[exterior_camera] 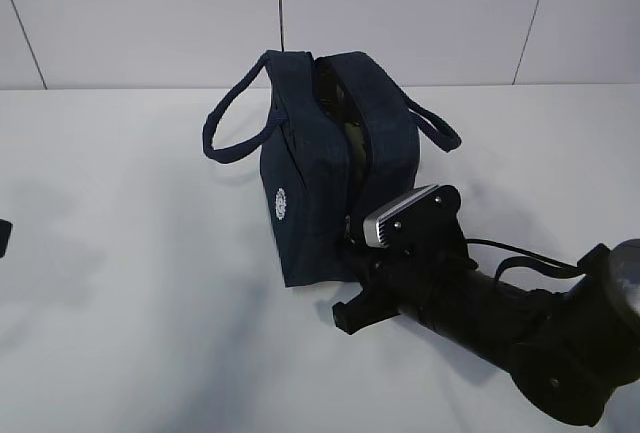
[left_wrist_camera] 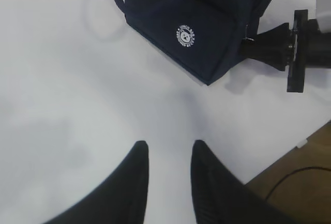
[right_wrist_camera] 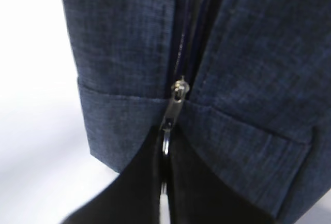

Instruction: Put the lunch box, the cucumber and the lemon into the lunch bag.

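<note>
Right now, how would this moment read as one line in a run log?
right gripper: shut on silver zipper pull | dark navy fabric lunch bag: upright, top open | left gripper: open, empty

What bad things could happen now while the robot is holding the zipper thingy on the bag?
The right gripper pinches only the thin silver ring pull, so it might slip out. The dark navy fabric lunch bag stands free on the white table, with the left gripper apart from it, so a pull may drag or tip it.

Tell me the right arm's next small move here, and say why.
Probably draw the zipper pull along its track to close the lunch bag. The right claw is shut on the silver ring at the bag's lower end, and the zipper above it gapes open. The left claw hangs apart, open, over bare table.
</note>
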Controlling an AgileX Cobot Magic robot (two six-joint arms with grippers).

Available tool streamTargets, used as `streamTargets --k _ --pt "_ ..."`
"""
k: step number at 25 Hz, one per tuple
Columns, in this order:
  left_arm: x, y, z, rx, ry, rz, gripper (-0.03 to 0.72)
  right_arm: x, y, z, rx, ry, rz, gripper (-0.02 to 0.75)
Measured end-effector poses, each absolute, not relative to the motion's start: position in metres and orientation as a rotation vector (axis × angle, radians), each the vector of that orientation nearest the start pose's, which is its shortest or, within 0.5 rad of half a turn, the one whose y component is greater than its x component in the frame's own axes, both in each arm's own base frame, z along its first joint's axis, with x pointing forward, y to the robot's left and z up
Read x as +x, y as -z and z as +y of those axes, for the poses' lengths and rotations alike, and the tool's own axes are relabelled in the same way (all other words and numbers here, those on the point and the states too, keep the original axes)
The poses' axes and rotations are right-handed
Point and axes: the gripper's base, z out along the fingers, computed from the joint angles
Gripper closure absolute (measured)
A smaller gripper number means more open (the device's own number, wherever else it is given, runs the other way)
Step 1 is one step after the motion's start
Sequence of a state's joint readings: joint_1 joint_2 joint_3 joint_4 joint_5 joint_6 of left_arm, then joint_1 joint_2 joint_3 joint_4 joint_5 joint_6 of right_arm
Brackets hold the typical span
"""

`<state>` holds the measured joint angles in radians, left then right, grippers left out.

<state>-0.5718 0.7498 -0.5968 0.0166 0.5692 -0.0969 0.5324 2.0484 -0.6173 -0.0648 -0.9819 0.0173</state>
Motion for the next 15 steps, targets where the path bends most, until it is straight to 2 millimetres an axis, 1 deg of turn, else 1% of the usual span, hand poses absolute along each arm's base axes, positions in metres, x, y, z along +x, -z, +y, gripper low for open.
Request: streamTargets --k 4,10,15 --pt "0.131 -0.285 -0.086 0.523 0.378 2.239 0.498 0.279 -0.089 0.17 -0.558 -0.397 1.882 0.738" --pt "0.148 -0.268 -0.098 0.522 0.375 2.318 0.494 0.274 -0.11 0.167 -0.55 -0.401 1.857 0.738" --pt "0.16 -0.255 -0.107 0.501 0.391 2.369 0.493 0.268 -0.113 0.163 -0.564 -0.388 1.903 0.738"
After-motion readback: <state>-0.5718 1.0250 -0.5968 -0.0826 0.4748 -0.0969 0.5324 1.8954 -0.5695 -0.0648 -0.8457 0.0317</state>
